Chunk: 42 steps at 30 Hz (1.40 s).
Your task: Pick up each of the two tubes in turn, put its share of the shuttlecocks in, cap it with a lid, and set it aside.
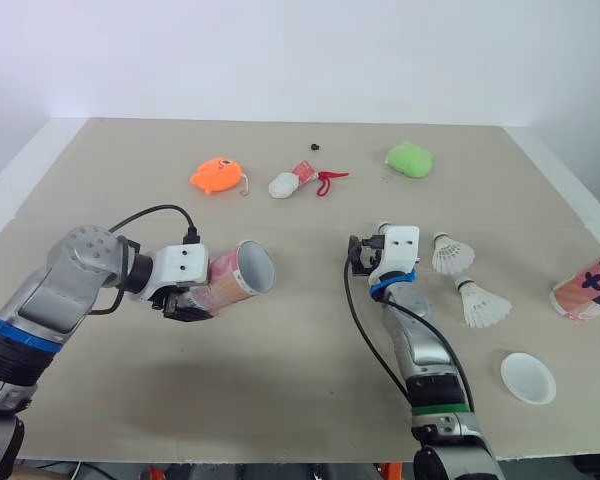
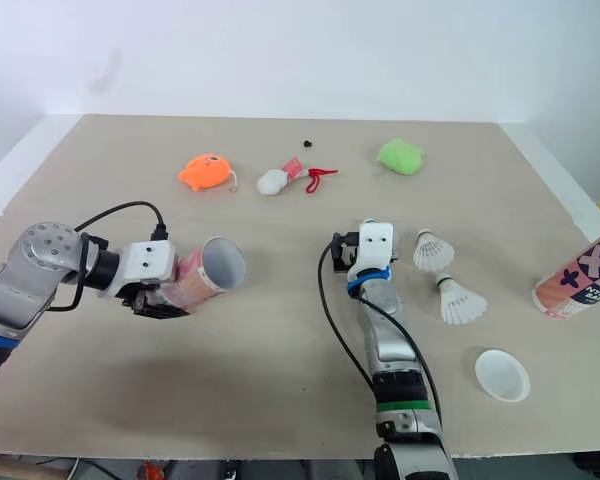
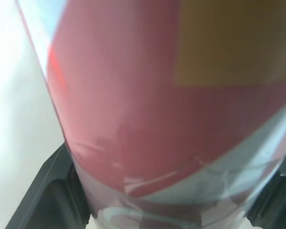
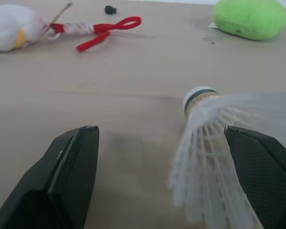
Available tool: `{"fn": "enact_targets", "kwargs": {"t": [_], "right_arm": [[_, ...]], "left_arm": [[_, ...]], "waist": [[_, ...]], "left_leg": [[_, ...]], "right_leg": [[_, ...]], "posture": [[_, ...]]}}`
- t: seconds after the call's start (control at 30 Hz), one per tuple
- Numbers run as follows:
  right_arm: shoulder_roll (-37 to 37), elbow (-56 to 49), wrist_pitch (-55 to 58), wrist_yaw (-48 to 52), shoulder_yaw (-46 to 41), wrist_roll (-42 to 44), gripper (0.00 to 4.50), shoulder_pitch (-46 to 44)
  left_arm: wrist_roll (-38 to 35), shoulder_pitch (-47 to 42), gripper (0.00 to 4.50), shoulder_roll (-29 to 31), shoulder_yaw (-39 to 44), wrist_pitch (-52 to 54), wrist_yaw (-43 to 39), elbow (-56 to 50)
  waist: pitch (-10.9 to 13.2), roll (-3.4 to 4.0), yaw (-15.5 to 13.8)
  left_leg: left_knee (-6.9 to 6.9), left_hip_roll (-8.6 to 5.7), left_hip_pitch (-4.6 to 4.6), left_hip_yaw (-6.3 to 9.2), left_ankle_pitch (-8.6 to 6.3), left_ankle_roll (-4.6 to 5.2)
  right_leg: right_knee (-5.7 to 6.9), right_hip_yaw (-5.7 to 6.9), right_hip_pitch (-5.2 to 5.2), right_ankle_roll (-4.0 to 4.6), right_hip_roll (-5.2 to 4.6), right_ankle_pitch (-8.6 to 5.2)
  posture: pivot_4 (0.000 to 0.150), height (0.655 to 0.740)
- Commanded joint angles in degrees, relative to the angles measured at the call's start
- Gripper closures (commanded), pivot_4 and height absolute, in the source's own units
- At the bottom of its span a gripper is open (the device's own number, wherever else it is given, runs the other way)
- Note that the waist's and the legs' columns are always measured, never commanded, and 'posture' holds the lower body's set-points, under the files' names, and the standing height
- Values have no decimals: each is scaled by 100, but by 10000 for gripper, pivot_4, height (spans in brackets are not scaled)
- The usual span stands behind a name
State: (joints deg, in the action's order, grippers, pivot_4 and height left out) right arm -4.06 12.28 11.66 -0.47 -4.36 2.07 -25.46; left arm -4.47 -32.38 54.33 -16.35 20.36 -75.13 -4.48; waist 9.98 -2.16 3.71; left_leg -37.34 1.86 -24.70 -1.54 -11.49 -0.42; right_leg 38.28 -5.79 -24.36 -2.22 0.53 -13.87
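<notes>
While my left pincer (image 1: 198, 298) is clenched around the pink tube (image 1: 242, 272), that tube is held over the left half of the bench (image 1: 280, 400), lying nearly level with its open mouth turned toward the bench's right side. My right pincer (image 4: 159, 133) is released, jaws spread wide, low over the middle of the bench and pointing at the far edge. One shuttlecock (image 4: 214, 143) lies on the bench just beside the right-hand finger (image 4: 262, 176), cork toward the far edge; contact cannot be confirmed. A second shuttlecock (image 1: 483, 303) lies near it, closer to the front edge. The second tube (image 1: 590, 285) sits at the right edge, and a white lid (image 1: 528, 378) rests toward the front right corner. Along the far edge sit an orange toy (image 1: 218, 176), a white toy (image 1: 283, 185) with a red cord (image 1: 328, 180), and a green toy (image 1: 410, 158).
</notes>
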Motion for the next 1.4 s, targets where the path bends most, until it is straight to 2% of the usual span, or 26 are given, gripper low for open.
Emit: {"fn": "enact_targets", "kwargs": {"t": [0.03, 0.07, 0.1, 0.17, 0.2, 0.27, 0.3, 0.37, 0.4, 0.5, 0.6, 0.67, 0.73, 0.83, 1.03, 1.3, 1.37, 1.4], "right_arm": [[80, 240, -316, -122, -91, 38, 10022, -263], [97, 284, -358, -125, -97, 48, 15905, -282], [112, 323, -396, -129, -106, 64, 17521, -297], [136, 354, -450, -125, -123, 95, 27707, -309], [144, 350, -466, -112, -130, 111, 28830, -310], [156, 286, -455, -55, -145, 167, 37286, -285], [160, 220, -470, 22, -139, 220, 38107, -260], [161, 88, -476, 197, -107, 335, 43224, -220], [160, -2, -426, 351, -81, 434, 43224, -197], [-136, -886, 31, 1886, 449, 1102, 43224, -33], [-1140, -2644, 940, 3853, 848, 2495, 43224, 132], [-1630, -3178, 1473, 4394, 899, 3010, 43224, 62], [-2053, -3433, 1799, 4748, 1041, 3145, 43224, -85], [-2440, -3537, 1939, 5090, 1388, 2965, 43224, -344], [-2408, -3225, 1530, 5138, 2091, 2120, 43224, -720], [-2137, -3325, 1611, 5176, 2150, 2138, 43224, -705], [-2100, -3421, 1704, 5137, 2075, 2246, 37546, -661], [-2041, -3507, 1773, 5072, 1953, 2398, 36117, -618]], "left_arm": [[46, 119, 10400, 8, 12, 56, -2, -172], [46, 147, 10400, 10, 16, 71, 2, -182], [63, 178, 10400, 9, 19, 68, 13, -183], [99, 228, 10400, 16, 12, 77, 21, -179], [104, 249, 10400, 20, 9, 92, 11, -179], [115, 283, 10400, 22, 4, 101, 5, -179], [121, 287, 10400, 8, 5, 97, 7, -171], [134, 283, 10400, -20, 4, 88, 13, -153], [142, 273, 10400, -41, -3, 85, 23, -141], [134, 262, 10400, -97, -11, 82, 31, -123], [92, 296, 10400, -160, -3, 125, 5, -121], [99, 307, 10400, -186, -9, 149, -21, -105], [106, 291, 10400, -218, -15, 172, -29, -75], [135, 239, 10400, -275, -36, 224, -21, -16], [158, 218, 10400, -350, -43, 292, -17, -55], [188, 267, 10400, -369, -12, 302, -10, -97], [187, 293, 10400, -355, -15, 300, -20, -116], [203, 298, 10400, -346, -31, 283, -28, -115]], "waist": [[0, 0, 33], [0, 0, 39], [0, 0, 41], [-1, 1, 49], [0, 1, 50], [-1, 1, 50], [-1, 2, 52], [-1, 2, 53], [-1, 2, 53], [-2, 5, 53], [11, 37, 42], [8, 35, 40], [6, 30, 40], [5, 29, 41], [5, 31, 20], [5, 30, -34], [5, 30, -44], [5, 30, -46]], "left_leg": [[0, 1, 2, 0, 0, 0], [-1, 1, 5, 0, 1, 1], [-2, 1, 6, 0, 1, 1], [-3, 1, 6, 0, 1, 1], [-2, 0, 7, -1, 1, 1], [-2, 0, 7, -1, 1, 1], [-2, 0, 7, -1, 1, 1], [-2, 0, 9, -1, 1, 1], [-2, 0, 10, -1, 1, 1], [-2, -1, 11, 0, 1, 1], [-6, -1, 7, 5, 1, 1], [-9, -10, 10, 6, -1, 4], [-13, -11, 20, 8, -1, 4], [-16, -10, 47, 1, -1, 4], [-16, -12, 50, 2, 1, 8], [-17, -17, 47, 2, 1, 8], [-17, -17, 47, 2, 1, 8], [-17, -17, 47, 2, 1, 8]], "right_leg": [[1, 0, 1, 0, 0, 1], [3, -1, 4, 0, 0, 2], [4, -2, 4, 0, 0, 2], [6, -3, 4, -1, 0, 2], [6, -4, 4, -1, 1, 2], [8, -6, 4, -1, 1, 2], [10, -6, 4, 0, 1, 1], [12, -8, 4, 0, 2, 1], [13, -9, 4, 0, 3, 1], [21, -11, 4, -1, 4, -2], [28, -11, 5, -18, -5, -16], [38, -13, 9, -28, -15, -22], [37, -8, 22, -28, -18, -23], [38, -10, 43, -22, -19, -23], [54, -7, 39, -14, -15, -27], [54, -7, 39, -21, -25, -31], [54, -7, 38, -21, -24, -31], [54, -7, 38, -21, -24, -31]], "posture": [[1500, 7400], [1500, 7400], [1500, 7400], [1500, 7400], [1500, 7400], [1500, 7400], [1500, 7400], [1500, 7400], [1500, 7400], [1500, 7400], [1500, 7400], [1500, 7400], [1500, 7400], [1500, 7400], [1500, 7400], [1500, 7400], [1500, 7400], [1500, 7400]]}}
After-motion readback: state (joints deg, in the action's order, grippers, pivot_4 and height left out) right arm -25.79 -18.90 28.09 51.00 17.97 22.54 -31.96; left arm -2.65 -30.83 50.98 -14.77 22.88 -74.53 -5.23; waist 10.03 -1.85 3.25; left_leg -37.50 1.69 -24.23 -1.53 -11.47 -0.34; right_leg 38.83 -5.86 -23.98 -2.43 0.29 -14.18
